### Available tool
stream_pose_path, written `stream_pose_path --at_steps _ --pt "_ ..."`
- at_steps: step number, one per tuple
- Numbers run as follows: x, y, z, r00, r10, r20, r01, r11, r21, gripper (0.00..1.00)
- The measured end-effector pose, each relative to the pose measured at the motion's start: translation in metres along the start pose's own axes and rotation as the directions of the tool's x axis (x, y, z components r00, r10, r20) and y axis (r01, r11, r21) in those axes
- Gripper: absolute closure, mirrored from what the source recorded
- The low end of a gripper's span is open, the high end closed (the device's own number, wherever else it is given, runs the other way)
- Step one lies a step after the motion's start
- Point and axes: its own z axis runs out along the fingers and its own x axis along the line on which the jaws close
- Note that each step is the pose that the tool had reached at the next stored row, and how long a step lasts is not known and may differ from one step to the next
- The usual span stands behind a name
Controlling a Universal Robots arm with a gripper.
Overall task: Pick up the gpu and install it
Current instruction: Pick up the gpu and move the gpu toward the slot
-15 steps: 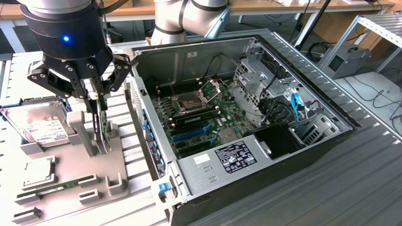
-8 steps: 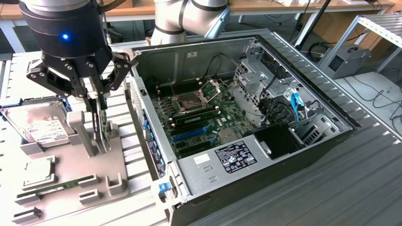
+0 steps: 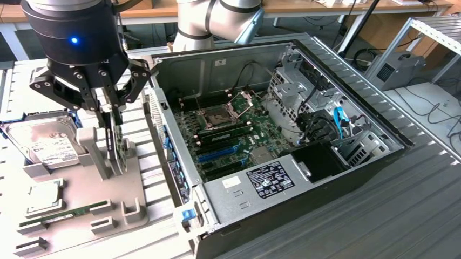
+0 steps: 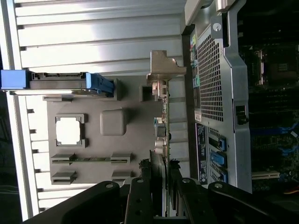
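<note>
Standing on edge in a slot of the gray holder point(image 3: 129, 200) point(image 4: 135, 140), the gpu point(image 3: 114, 154) point(image 4: 160, 130) sits directly between the two fingers of the tool point(image 3: 109, 127) point(image 4: 166, 173). The tool reaches down over the card's upper edge and is mostly closed, its fingers pressed against the card's two flat sides. The holder lies on the ribbed counter point(image 3: 403, 216), just beside the open computer case point(image 3: 360, 124) point(image 4: 224, 93), on the exterior view's left. A hard drive point(image 3: 47, 143) point(image 4: 56, 80) lies beyond the card, away from the case.
</note>
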Motion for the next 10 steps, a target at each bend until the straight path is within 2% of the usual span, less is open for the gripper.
stream_pose_path --at_steps 10 --pt "0.0 0.0 -0.0015 1.0 0.0 0.0 0.0 1.0 0.0 0.74"
